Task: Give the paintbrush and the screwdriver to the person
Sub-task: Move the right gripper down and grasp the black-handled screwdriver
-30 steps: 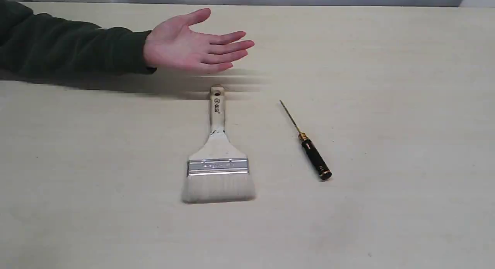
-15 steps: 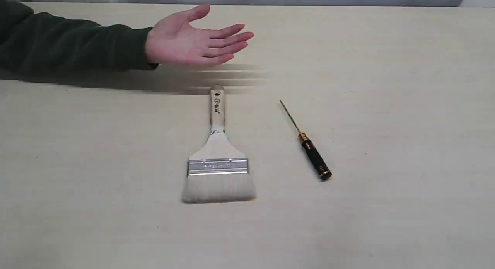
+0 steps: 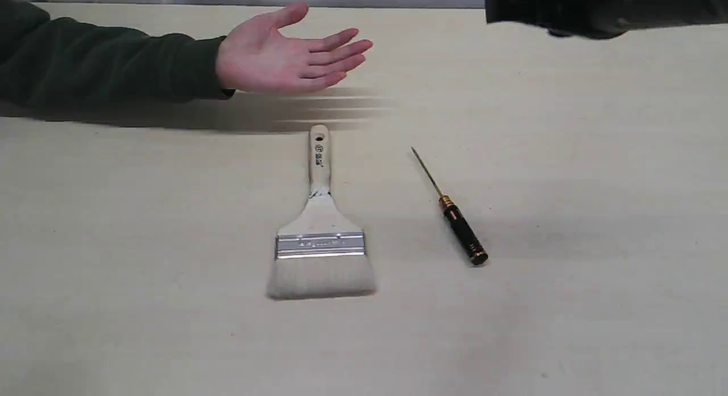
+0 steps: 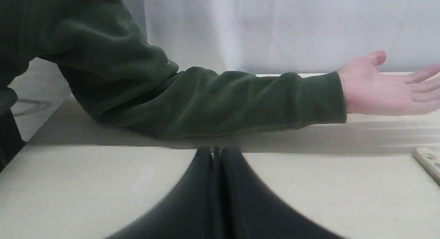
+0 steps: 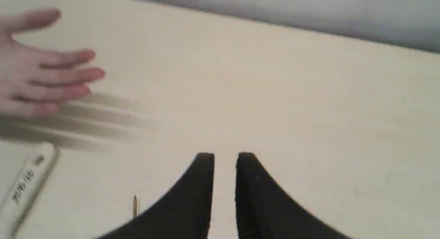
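The paintbrush (image 3: 320,225) lies flat in the middle of the tabletop (image 3: 597,305). Its whitish bristles face the near edge and its pale handle points far, with the hole at the handle's end just short of a shadow on the surface. To its right, near but not touching, lies the screwdriver (image 3: 452,211) on a slant: the black handle is near and right, and the thin gold shaft runs far and left to its tip. Nothing touches either tool.

Beyond the brush handle and a little to the left, the person's hand (image 3: 290,57) is held open, palm up and raised off the tabletop, fingers pointing right and thumb lifted. The dark green sleeve (image 3: 108,66) runs off the left edge, and the left wrist view shows the forearm held above the surface.

The left end effector (image 4: 216,153) shows only in its own wrist view. Its black fingers are pressed together with a thin seam between them, gripping nothing, and the sleeve lies just beyond. The right end effector (image 5: 225,156) has a narrow gap between its fingers, also with nothing in it; the screwdriver's tip, the brush handle and the open hand all show in that view. In the exterior view the right arm (image 3: 597,9) is a blurred black shape at the far right, well apart from both tools.
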